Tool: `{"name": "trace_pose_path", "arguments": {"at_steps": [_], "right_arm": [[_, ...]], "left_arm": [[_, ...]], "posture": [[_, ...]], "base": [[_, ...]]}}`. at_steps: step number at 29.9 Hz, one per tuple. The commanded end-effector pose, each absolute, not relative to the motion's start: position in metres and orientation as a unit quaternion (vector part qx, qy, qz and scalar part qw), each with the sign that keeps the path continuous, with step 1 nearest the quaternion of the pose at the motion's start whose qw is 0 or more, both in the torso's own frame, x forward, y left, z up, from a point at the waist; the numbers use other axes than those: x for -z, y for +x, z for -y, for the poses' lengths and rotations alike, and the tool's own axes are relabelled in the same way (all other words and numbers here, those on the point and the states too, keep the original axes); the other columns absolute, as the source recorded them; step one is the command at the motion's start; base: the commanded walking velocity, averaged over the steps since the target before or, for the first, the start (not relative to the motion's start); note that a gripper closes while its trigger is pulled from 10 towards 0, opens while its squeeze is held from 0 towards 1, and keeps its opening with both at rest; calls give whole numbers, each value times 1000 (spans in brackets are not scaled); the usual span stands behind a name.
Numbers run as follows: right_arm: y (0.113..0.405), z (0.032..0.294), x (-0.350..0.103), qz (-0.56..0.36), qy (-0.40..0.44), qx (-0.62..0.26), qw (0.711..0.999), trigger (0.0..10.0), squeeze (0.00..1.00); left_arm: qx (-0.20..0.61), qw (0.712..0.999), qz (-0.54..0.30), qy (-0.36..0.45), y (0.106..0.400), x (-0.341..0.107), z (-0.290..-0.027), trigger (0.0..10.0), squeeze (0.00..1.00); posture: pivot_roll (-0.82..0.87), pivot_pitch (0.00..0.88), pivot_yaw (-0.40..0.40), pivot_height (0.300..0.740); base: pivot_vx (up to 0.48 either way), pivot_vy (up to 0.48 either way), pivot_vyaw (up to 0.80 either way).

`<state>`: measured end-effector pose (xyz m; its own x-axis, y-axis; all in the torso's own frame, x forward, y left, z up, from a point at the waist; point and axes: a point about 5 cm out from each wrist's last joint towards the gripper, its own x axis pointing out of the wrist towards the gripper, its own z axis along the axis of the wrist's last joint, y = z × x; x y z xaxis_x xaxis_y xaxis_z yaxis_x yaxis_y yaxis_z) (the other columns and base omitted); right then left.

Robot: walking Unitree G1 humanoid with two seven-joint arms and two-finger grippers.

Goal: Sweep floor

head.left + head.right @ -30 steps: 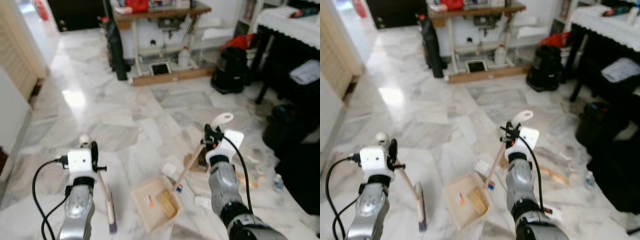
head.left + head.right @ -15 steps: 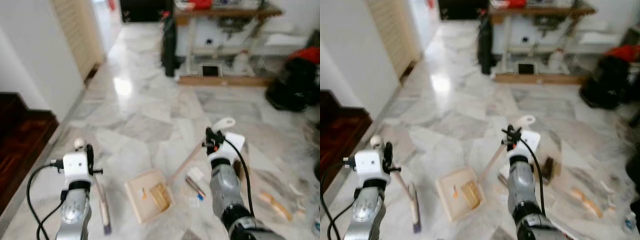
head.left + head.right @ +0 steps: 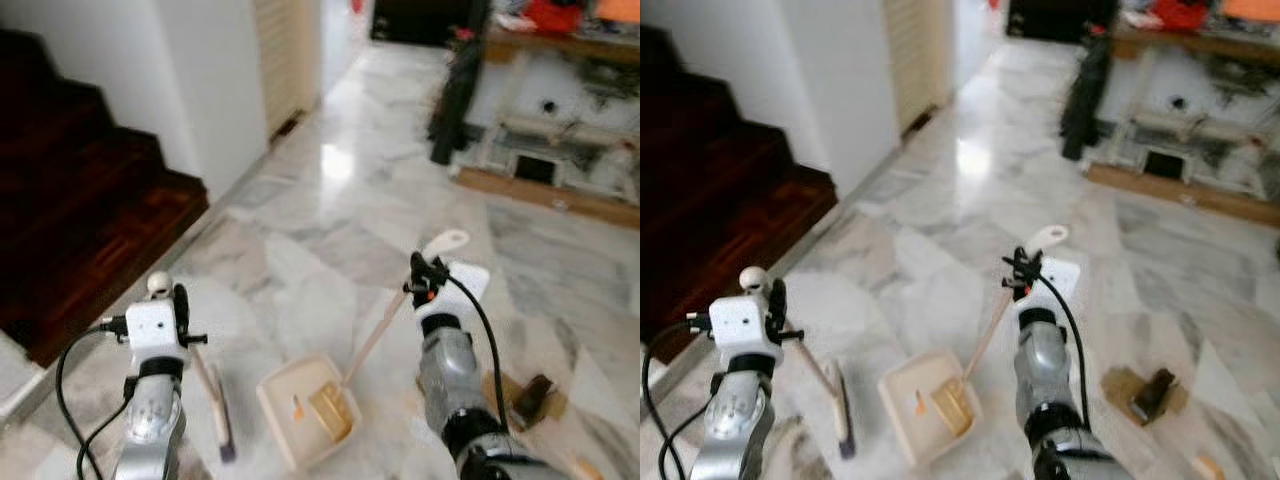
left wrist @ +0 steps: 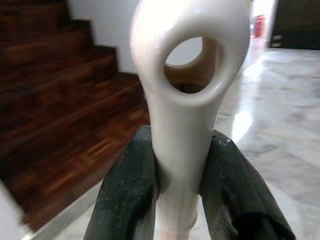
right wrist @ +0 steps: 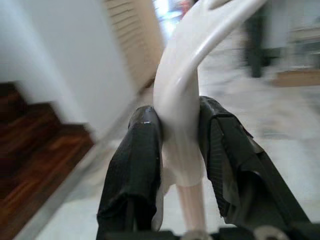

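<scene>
My left gripper (image 3: 176, 306) is shut on the white looped end of a small brush handle (image 4: 186, 95). The brush (image 3: 218, 415) slants down to the marble floor at my lower left. My right gripper (image 3: 424, 277) is shut on the white top of the dustpan handle (image 5: 182, 102). That pale wooden stick runs down to the cream dustpan (image 3: 282, 415), which rests on the floor between the arms. An orange scrap and a tan piece (image 3: 330, 412) lie in the pan.
Dark wooden stairs (image 3: 80, 200) rise at the left beside a white wall (image 3: 205, 80). A brown patch with a dark object (image 3: 528, 395) lies on the floor at the right. A table with clutter (image 3: 560, 60) and a black upright item (image 3: 455, 100) stand at the back right.
The whole view has swung left: the stairs and wall have come in, and the table and floor litter have slid right. Both grippers keep the same hold on brush and dustpan.
</scene>
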<state>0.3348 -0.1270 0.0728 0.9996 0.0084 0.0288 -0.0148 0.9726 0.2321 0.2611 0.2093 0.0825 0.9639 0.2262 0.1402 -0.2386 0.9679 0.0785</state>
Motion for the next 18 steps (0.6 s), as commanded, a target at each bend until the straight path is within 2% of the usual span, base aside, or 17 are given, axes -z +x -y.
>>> {"name": "trace_pose_path", "arguments": {"at_steps": [1, 18], "right_arm": [[342, 133, -86, 39, 119, -1, 992, 10000, 0], [340, 132, -83, 36, 119, -6, 992, 10000, 0]], "left_arm": [[-119, 987, 92, 55, 263, -93, -210, 10000, 0], [-115, 988, 90, 56, 260, -92, -207, 10000, 0]], "posture": [[102, 0, -10, 740], [105, 0, -8, 740]], "base": [[0, 0, 800], [0, 0, 800]]}}
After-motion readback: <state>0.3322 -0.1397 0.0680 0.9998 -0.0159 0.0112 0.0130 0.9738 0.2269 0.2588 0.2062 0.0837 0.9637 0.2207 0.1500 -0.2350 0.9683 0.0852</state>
